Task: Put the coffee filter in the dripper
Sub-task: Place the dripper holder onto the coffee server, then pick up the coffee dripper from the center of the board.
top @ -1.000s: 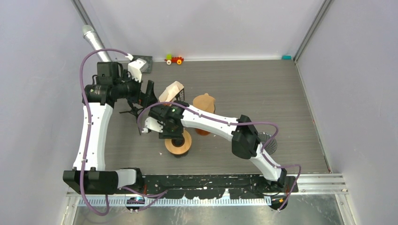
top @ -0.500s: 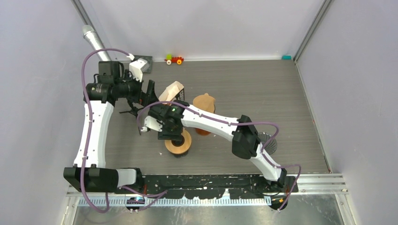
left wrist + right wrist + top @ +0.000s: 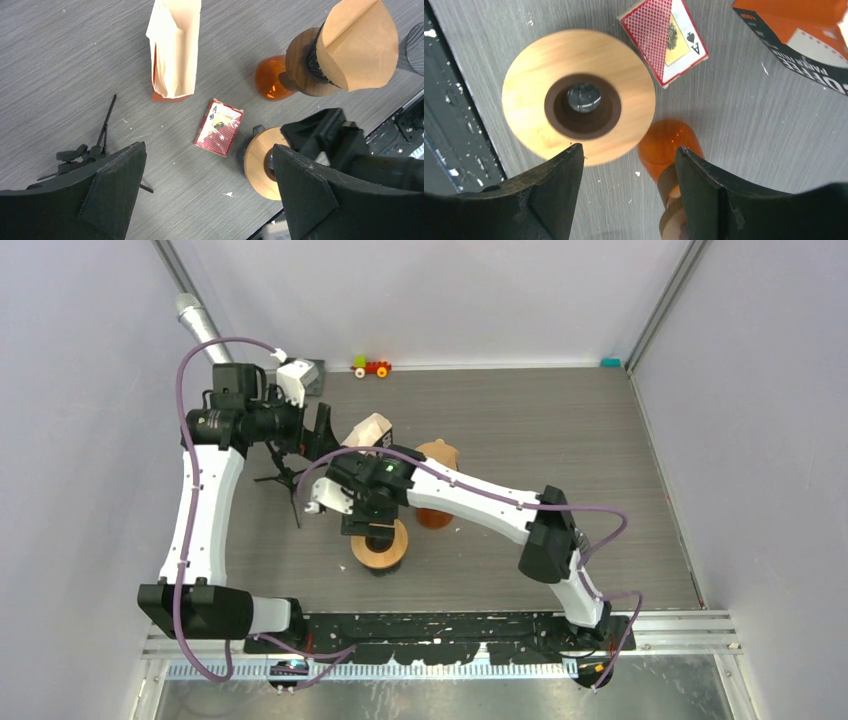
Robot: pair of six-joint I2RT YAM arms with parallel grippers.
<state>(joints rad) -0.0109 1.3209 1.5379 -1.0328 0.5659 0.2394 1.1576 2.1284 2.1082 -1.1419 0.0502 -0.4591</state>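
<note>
The right gripper (image 3: 629, 150) hangs with jaws apart, gripping nothing, above the wooden ring (image 3: 534, 70), whose bore is bare. The left gripper (image 3: 205, 155) is also wide and empty. Seen from overhead, the coffee filter (image 3: 435, 455) stands at 1 o'clock of that ring, seated in the dark dripper (image 3: 314, 57) over the orange vessel (image 3: 270, 80). We judge the work not done; more than withdrawal remains.

a grey wood-grain table top (image 3: 560, 440) fills the enclosure, closed in on three sides by plain pale lavender walls (image 3: 450, 290). slim aluminium posts (image 3: 662, 300) run up the back corners. a ribbed metal rail (image 3: 690, 625) edges the near side. the light is soft and even, shadows faint
</note>
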